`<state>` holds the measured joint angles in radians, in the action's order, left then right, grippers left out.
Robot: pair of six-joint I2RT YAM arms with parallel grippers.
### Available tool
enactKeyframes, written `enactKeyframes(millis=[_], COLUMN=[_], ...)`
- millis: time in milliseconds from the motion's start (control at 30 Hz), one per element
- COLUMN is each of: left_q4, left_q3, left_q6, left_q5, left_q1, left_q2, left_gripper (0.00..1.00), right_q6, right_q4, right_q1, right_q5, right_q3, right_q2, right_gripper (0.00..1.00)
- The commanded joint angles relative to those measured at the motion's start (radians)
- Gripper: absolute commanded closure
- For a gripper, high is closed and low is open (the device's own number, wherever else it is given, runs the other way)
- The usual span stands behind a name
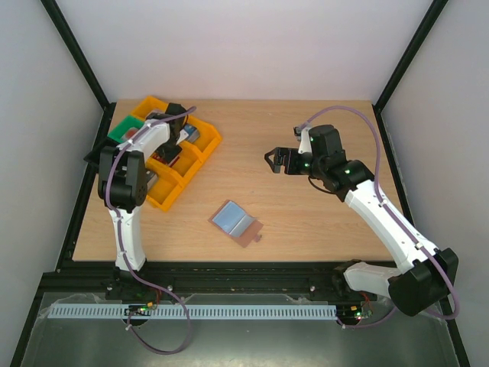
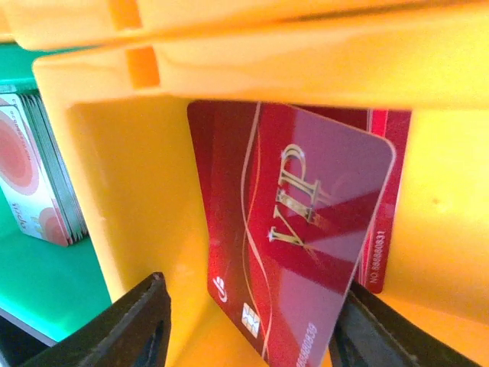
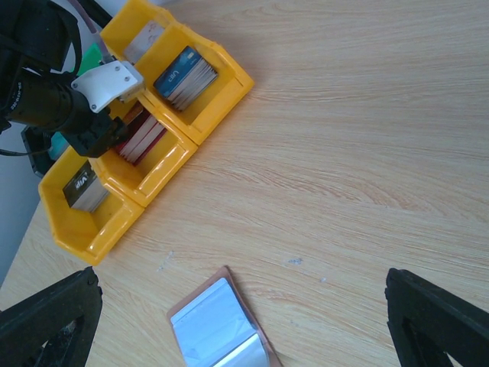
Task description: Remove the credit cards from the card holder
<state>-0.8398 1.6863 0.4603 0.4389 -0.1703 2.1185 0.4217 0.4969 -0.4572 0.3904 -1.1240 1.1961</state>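
The card holder (image 1: 246, 234) is a flat tan-brown wallet lying open on the table near the front centre. Light blue-grey plastic sleeves (image 1: 231, 219) lie on it; both also show in the right wrist view, the sleeves on the card holder (image 3: 243, 310). My right gripper (image 1: 276, 160) is open and empty, hovering above the table right of and beyond the holder, its fingers (image 3: 46, 321) spread wide. My left gripper (image 1: 164, 153) is inside a yellow bin, open (image 2: 248, 325), with a red VIP card (image 2: 306, 229) leaning between its fingers (image 2: 141, 329).
A yellow tray (image 1: 205, 144) of several bins stands at the back left, holding stacks of cards (image 3: 186, 76). A green tray (image 1: 122, 126) with a card stack (image 2: 34, 176) sits beside it. More red cards (image 2: 386, 191) stand behind the VIP card.
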Motion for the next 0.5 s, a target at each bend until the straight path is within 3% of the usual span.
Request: enactKeyframes(millis=[0, 200, 467], left_q4=[0.003, 0.017, 0.0], left_q3=[0.038, 0.054, 0.096], left_q6=[-0.005, -0.004, -0.011], left_q5=[-0.015, -0.031, -0.078], left_q1=[0.006, 0.008, 0.008], left_q2=[-0.001, -0.019, -0.062], left_gripper=[0.42, 0.28, 0.2], right_q6=[-0.016, -0.025, -0.03], right_q4=[-0.001, 0.011, 0.016], right_q1=[0.006, 0.006, 0.006], right_q5=[0.006, 0.006, 0.004], right_q3=[-0.009, -0.027, -0.036], right_q2=[-0.012, -0.01, -0.016], right_gripper=[0.01, 0.01, 0.01])
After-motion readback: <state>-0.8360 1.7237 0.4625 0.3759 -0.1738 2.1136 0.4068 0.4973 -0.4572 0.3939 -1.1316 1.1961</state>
